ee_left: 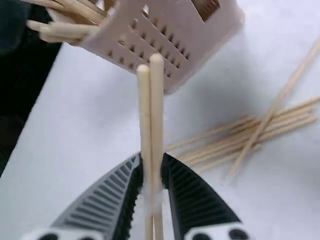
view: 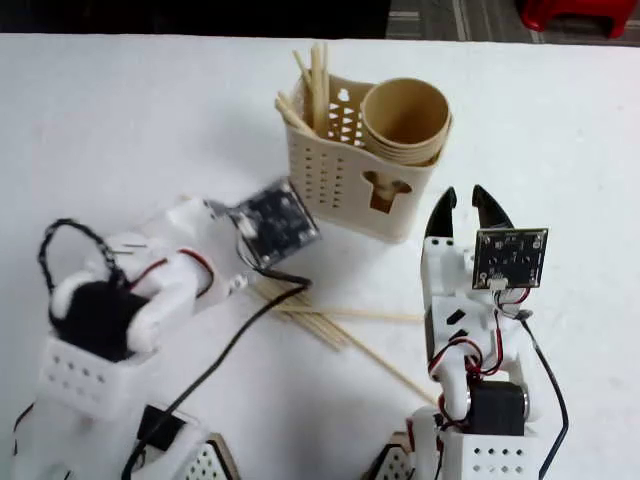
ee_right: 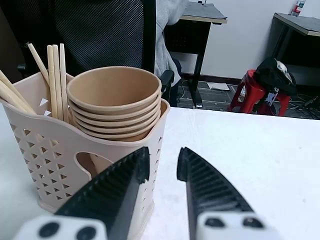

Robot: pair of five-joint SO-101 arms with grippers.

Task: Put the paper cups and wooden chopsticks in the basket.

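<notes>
White table (view: 120, 120) here. Our left gripper (ee_left: 152, 160) is clamped on two chopsticks (ee_left: 150, 110) aimed at the far basket (ee_left: 165, 40), cups (view: 405, 120) already inside. We worry they'll jab its wall and tip it. Our right gripper (view: 464, 200) sits spread apart just near of it, loose sticks (view: 330, 322) nearer.

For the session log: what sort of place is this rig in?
Likely an office or lab workroom: a white table, a black mesh chair behind the basket, and a dark desk and red stool farther back.
</notes>
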